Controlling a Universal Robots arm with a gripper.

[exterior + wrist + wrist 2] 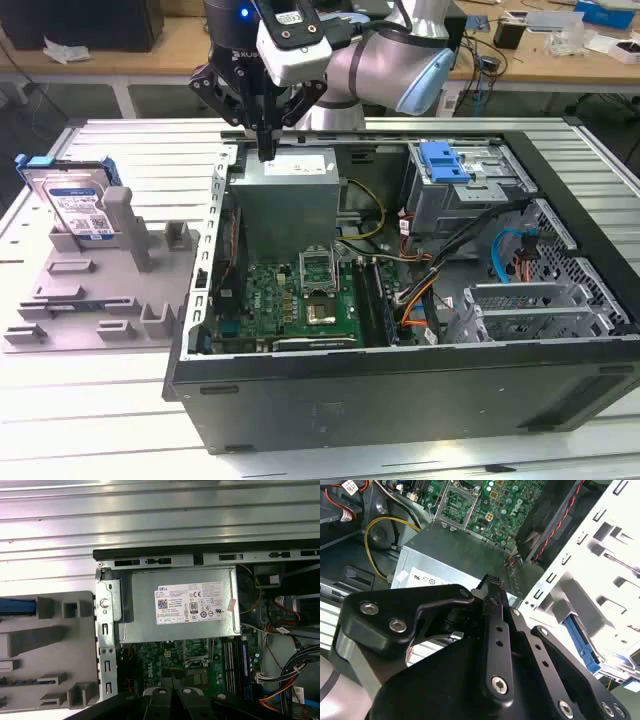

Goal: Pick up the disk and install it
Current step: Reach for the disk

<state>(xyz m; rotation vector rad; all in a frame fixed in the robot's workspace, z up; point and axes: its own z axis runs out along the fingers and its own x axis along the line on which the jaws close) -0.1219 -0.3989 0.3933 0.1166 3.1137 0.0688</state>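
Hovering over the power supply (285, 195) is where I have the gripper (265, 150). Its tip hangs just above the rear edge of that grey box, inside the open computer case (400, 385). The fingers look pinched together with nothing between them, and the second wrist view backs that up: the gripper (492, 582) closes to one narrow tip above the power supply (450, 560).

The disk (78, 205) sits well apart, off on the exterior view's left. It stands nearly upright, leaning slightly, in the grey fixture (90, 300) on the slatted metal table (120, 140), with its blue frame around it and its white-and-blue label facing the camera. Nothing is touching it.

Looking down through the first wrist view, I see the power supply (180, 605) with its label up, and the motherboard (195, 662) beside it. A blue strip (17, 606) shows at the fixture's edge; I can't tell whether that is the disk's frame.

Across the case, the blue latch (445, 160) sits on the grey metal cage (470, 195), on the exterior view's right.
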